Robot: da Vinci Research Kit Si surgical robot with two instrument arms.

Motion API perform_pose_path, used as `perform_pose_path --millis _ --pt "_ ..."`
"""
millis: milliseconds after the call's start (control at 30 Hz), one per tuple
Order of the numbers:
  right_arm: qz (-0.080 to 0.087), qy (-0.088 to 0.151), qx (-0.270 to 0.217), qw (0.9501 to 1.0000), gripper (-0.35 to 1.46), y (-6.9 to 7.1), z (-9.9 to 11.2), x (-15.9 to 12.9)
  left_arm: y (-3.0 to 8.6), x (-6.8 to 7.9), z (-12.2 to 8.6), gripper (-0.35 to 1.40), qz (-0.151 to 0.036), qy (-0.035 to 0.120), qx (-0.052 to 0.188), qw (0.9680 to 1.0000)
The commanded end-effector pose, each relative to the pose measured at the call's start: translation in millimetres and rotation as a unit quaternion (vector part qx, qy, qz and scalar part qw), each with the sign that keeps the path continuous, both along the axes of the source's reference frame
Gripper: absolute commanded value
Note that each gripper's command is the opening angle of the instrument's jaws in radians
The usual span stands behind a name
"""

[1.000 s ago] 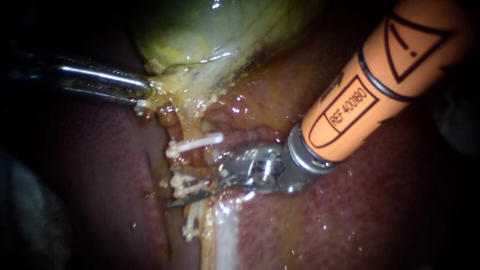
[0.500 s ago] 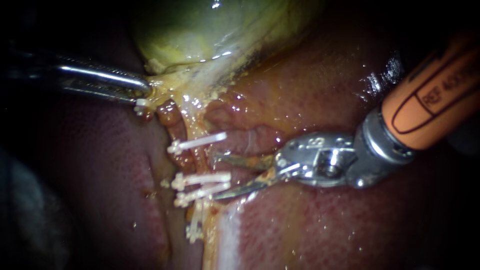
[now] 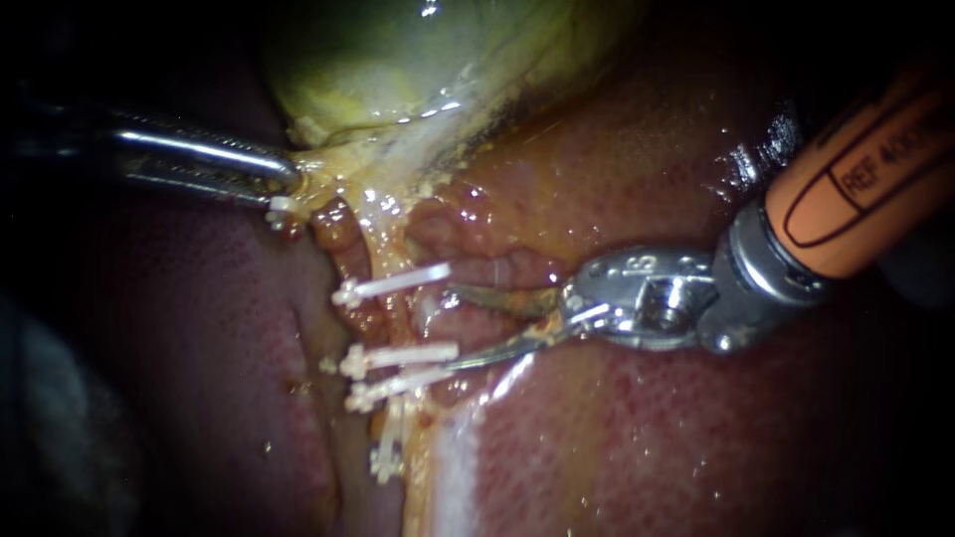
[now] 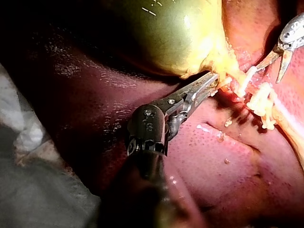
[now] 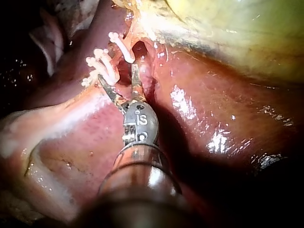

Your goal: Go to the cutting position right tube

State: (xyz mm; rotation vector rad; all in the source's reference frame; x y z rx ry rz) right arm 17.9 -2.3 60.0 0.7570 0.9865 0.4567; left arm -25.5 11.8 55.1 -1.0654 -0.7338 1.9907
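In the endoscope view several white clips [image 3: 390,282] cross a reddish tube [image 3: 396,316] below the green-yellow gallbladder [image 3: 418,60]. My right instrument [image 3: 453,328], on an orange shaft, holds its two thin blades open just right of that tube, level with the gap between the top clip and the second clip [image 3: 400,355]. The lower blade lies by the second clip's end. My left instrument [image 3: 286,184] is shut on yellow tissue at the gallbladder's neck. The right wrist view shows the open blades [image 5: 118,73] just short of the clips [image 5: 107,66]. The left wrist view shows the left jaws [image 4: 213,83] pinching the yellow tissue.
Dark red liver [image 3: 647,447] lies on all sides, with a pale band [image 3: 453,467] running down from the clips. A second, brownish tube [image 3: 338,234] runs left of the clipped one. Pale cloth [image 4: 28,190] lies beside the left instrument's shaft.
My right instrument drew back to the right from under the lower clips, opened its blades, then rose slightly to the gap between the clips. The left instrument has stayed still.
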Motion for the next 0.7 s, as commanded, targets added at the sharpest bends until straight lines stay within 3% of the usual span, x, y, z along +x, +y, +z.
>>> perform_pose_path --millis 33,200,700 --pt "-0.001 0.0 0.003 1.0 1.3 0.0 0.4 0.0 0.0 0.0 0.0 -0.35 0.0 0.0 0.0 1.0" --pt "-0.003 0.002 0.014 0.9999 1.3 0.1 1.6 0.5 0.0 0.0 0.0 -0.35 0.0 0.0 0.0 1.0" --pt "-0.005 0.041 0.05 0.9979 1.3 -0.6 3.0 4.9 -0.1 -0.1 -0.1 -0.35 0.0 0.0 0.0 1.0"
